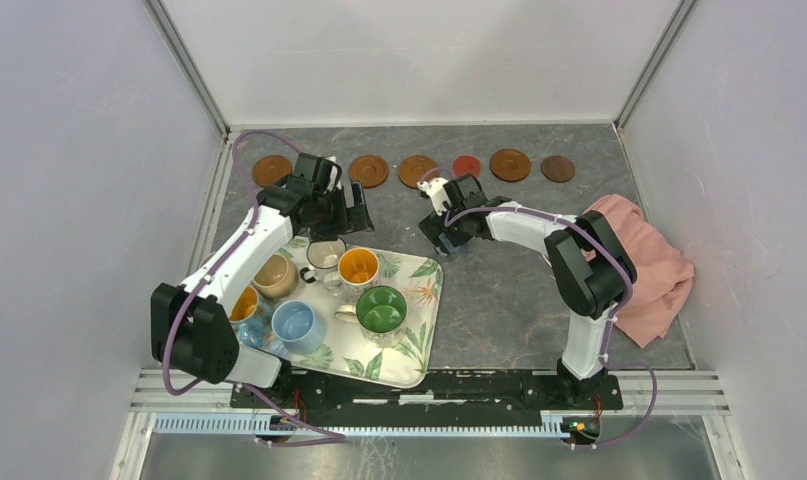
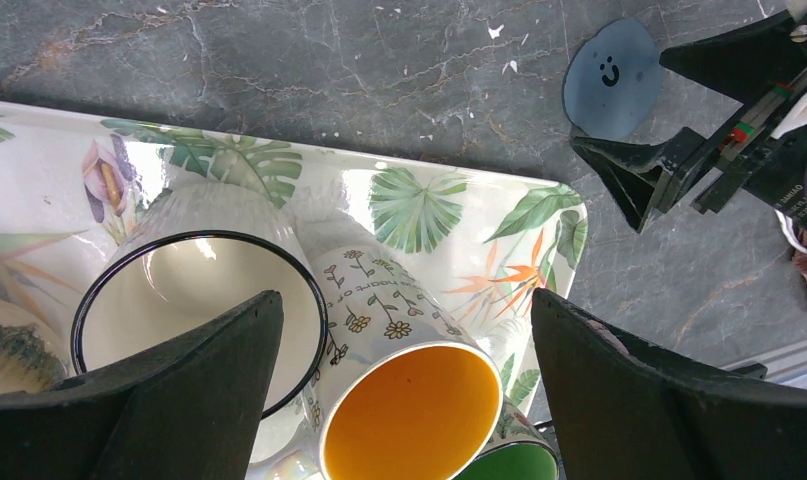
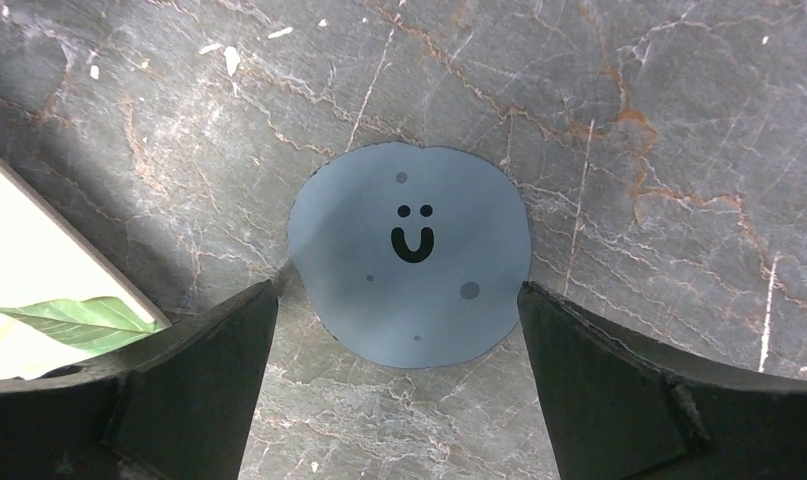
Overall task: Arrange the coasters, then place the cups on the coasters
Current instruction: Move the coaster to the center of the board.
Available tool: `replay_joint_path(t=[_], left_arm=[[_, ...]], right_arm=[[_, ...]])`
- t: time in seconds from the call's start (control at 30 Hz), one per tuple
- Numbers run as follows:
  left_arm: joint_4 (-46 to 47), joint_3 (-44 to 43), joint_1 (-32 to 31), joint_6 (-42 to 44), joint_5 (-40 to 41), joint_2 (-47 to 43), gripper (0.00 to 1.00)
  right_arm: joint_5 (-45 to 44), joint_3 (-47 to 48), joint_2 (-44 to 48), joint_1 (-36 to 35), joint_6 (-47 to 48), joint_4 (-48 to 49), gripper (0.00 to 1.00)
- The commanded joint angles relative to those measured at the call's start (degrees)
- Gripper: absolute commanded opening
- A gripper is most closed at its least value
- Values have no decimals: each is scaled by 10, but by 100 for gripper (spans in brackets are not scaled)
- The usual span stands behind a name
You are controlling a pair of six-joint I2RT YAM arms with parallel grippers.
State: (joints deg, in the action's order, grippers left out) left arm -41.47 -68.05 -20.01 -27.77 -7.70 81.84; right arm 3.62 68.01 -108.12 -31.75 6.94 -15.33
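Observation:
Several round coasters lie in a row at the back: brown ones [image 1: 272, 170] [image 1: 368, 170] [image 1: 510, 164], a red one [image 1: 466, 166] and a dark brown one [image 1: 557, 168]. A grey-blue coaster [image 3: 409, 255] with a smiley face lies flat on the table, and my right gripper [image 3: 396, 290] hangs open just above it, a finger on each side. The cups stand on the leaf-print tray [image 1: 419, 340]: cream with dark rim [image 2: 194, 290], orange-inside [image 2: 414, 410], green-inside [image 1: 381, 309], tan [image 1: 275, 275], light blue [image 1: 297, 325]. My left gripper [image 2: 404, 300] is open above the cream and orange-inside cups, holding nothing.
A pink cloth [image 1: 649, 270] lies crumpled at the right side of the table. The tray fills the near left area. Grey walls close the table in on the left, back and right. My right gripper's fingers [image 2: 629, 170] show in the left wrist view.

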Motion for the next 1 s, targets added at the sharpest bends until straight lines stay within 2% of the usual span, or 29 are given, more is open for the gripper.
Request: replay_joint_path(t=[0.0,0.23,0.53,0.87,0.97], left_arm=[[17,3,-1,25,-13,0,100],[16,5,-1,26,-15,4,100],[18,4,0,27,-15,6,100],[18,3,1,34,-17,6,100],[18,5,1,36,-19,4,100]], right_arm=[[-11,15,-16,2,2,5,98],[-1,20,-29,13,-6,13,98],[-68,25,-35,13,-31,10,98],[-40,71,-51,27,-54,3,98],[-57,92,-63,28,-54,-15,98]])
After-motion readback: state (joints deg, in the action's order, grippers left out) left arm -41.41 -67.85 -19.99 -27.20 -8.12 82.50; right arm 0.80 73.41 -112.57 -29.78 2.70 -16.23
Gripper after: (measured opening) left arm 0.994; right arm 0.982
